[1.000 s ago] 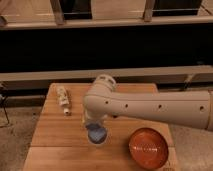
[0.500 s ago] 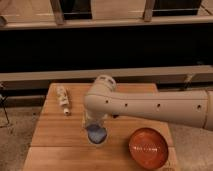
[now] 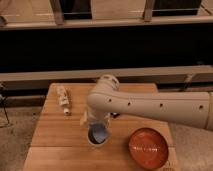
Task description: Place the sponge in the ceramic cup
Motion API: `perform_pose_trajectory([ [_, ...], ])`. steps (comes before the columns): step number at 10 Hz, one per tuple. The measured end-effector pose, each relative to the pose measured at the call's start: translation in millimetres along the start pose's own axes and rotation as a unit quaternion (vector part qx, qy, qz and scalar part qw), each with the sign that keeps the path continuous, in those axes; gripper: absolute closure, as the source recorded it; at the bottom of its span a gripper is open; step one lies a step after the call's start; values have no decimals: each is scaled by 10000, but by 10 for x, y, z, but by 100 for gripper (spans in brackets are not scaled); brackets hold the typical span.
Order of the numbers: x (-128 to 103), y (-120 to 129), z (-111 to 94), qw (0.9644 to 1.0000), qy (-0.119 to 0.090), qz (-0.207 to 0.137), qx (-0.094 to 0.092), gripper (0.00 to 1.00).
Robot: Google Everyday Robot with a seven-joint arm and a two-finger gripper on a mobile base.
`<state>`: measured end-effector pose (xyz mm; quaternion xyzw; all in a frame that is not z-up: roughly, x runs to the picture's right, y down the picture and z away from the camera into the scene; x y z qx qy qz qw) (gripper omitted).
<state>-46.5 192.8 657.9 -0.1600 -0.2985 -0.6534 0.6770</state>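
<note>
- Wooden table [image 3: 52, 137] — the cup [image 3: 97, 144] stands near the front, with the blue sponge [image 3: 98, 133] in its mouth.
- The gripper [image 3: 96, 121] is just above the cup — I cannot tell whether it is open or closed.

No writing, label, brand or number can be read anywhere. The gripper [image 3: 96, 122] hangs just above the ceramic cup [image 3: 97, 143]. The cup, the pale bottle [image 3: 63, 99] and the orange-red bowl [image 3: 148, 148] near it show no legible marks.
</note>
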Motion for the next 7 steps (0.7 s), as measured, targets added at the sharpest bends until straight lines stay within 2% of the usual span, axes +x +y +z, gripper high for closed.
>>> perform_pose_trajectory([
  [4, 36, 198, -26, 9998, -36, 190, 14, 20],
  [7, 57, 38, 37, 9999, -99, 70, 29, 20],
])
